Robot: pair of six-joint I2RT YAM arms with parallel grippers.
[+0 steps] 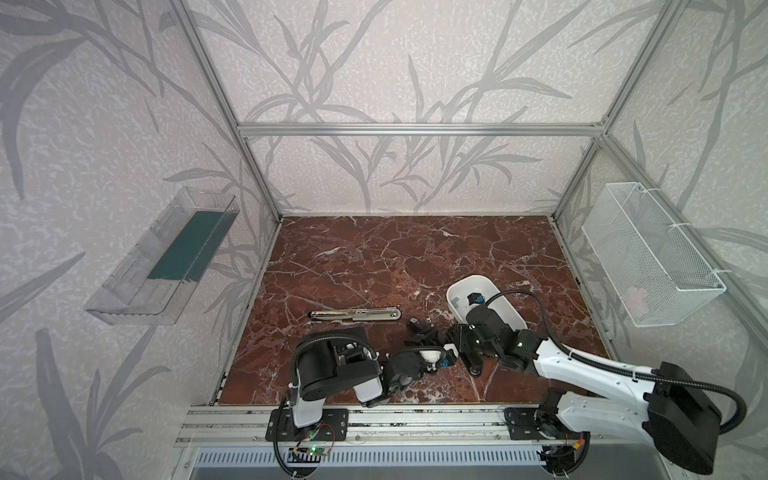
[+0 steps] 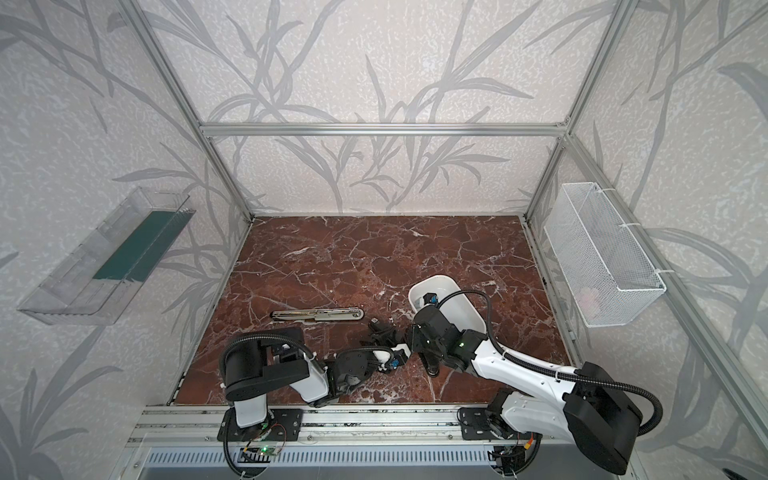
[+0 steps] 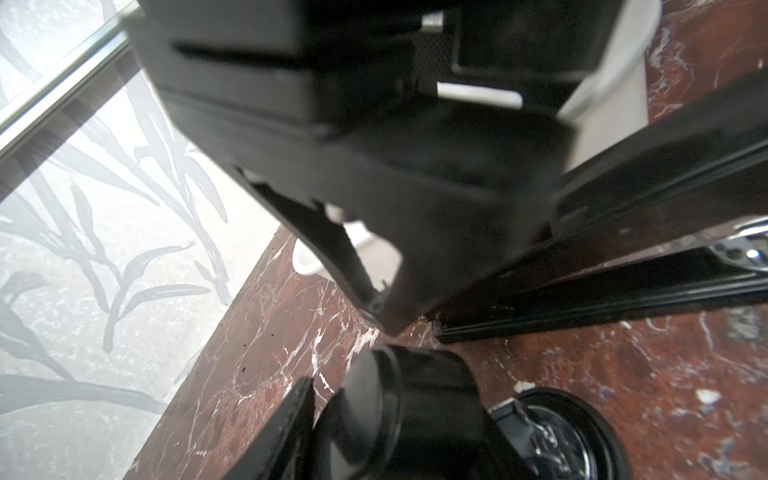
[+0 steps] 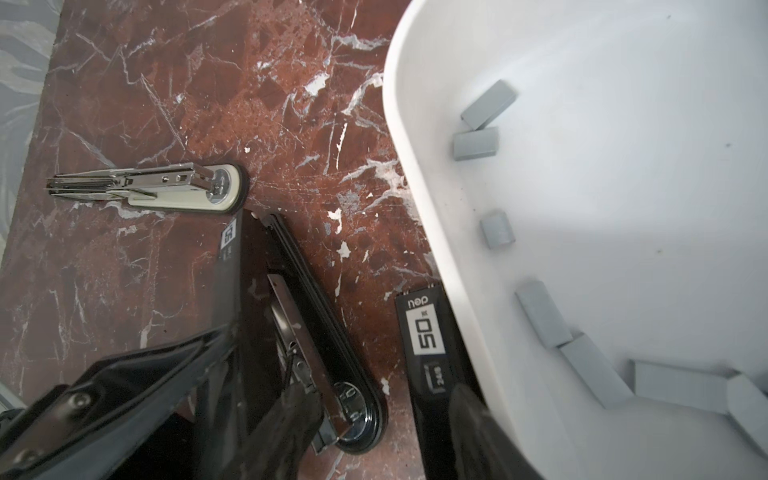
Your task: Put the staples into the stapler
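Several grey staples (image 4: 540, 316) lie in a white tray (image 4: 419, 174), seen in both top views (image 1: 478, 277). A black stapler (image 4: 320, 307) lies opened beside the tray, its metal magazine showing. A cream and chrome stapler (image 4: 183, 187) lies opened flat farther left (image 1: 355, 314). My right gripper (image 4: 380, 395) is open. One of its fingers is over the black stapler's magazine and the other is against a black bar by the tray wall. My left gripper (image 3: 328, 415) is open with a narrow gap, close to the black stapler. A glossy black part fills most of the space between its fingers.
A black bar labelled 50 (image 4: 424, 332) lies along the tray's outer wall. A clear bin (image 1: 166, 257) hangs on the left wall and a white wire basket (image 1: 652, 257) on the right wall. The two arms crowd together near the front.
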